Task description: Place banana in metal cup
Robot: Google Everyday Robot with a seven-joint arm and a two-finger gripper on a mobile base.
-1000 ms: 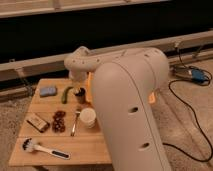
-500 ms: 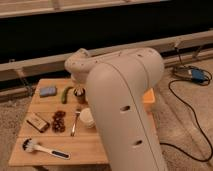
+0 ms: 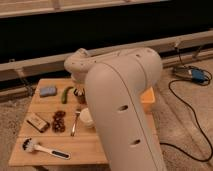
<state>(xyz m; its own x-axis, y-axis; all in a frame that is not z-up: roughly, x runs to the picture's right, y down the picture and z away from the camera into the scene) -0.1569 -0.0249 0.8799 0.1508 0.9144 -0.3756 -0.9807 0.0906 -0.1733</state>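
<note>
Hanging below the rounded wrist at the back of the surface (image 3: 92, 147), the end effector (image 3: 80, 88) sits right over a small dark round shape that I take to be the metal cup (image 3: 78, 95), just right of the green vegetable (image 3: 66, 94). Whether it is clenched, released or grasping something cannot be told, since the wrist and the bulky arm link cover most of it. The banana does not show anywhere on the open wood. It is probably at the end effector or already at the cup, hidden from this view, though that is only a judgement.

Over the last second the wrist has barely shifted from its spot above the cup, while the large pale arm link has swung leftward across the view. It now covers more of the surface and the right edge of the cream cup (image 3: 85, 116). That suggests the arm is settling into the placing posture and is no longer travelling, so the task looks near its final step.

Further out, the blue sponge (image 3: 48, 91), the fork (image 3: 75, 122), the brush (image 3: 44, 148) and the orange bin (image 3: 149, 96) lie where they were.
</note>
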